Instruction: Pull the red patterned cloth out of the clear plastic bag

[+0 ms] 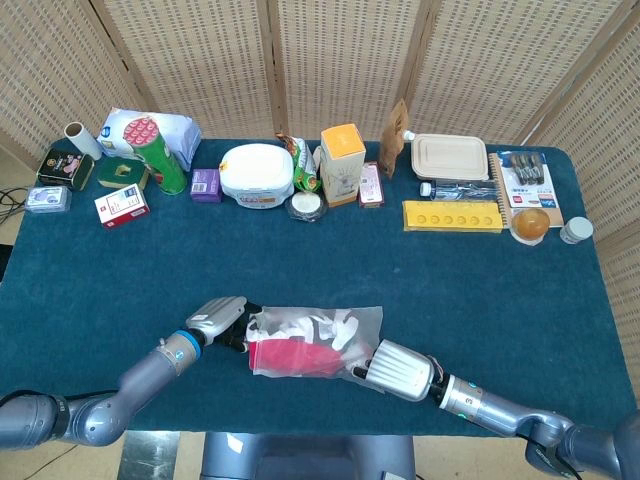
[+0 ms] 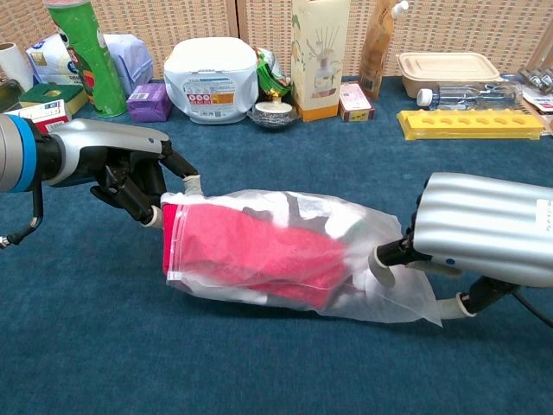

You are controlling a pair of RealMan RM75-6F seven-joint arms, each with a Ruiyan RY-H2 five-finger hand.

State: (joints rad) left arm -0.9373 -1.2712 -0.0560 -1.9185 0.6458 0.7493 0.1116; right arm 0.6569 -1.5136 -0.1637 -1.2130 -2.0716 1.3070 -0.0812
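Soft and light, the red patterned cloth (image 2: pixel 259 249) lies inside the clear plastic bag (image 2: pixel 380 298) near the table's front edge. Right hand (image 2: pixel 484 229) presses the slippery closed end; left hand (image 2: pixel 130 177) pinches the mouth, where the cloth is best gripped.

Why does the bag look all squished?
The clear plastic bag lies crumpled on its side, the red cloth bunched inside. The left hand is at one end, the right hand presses the other.
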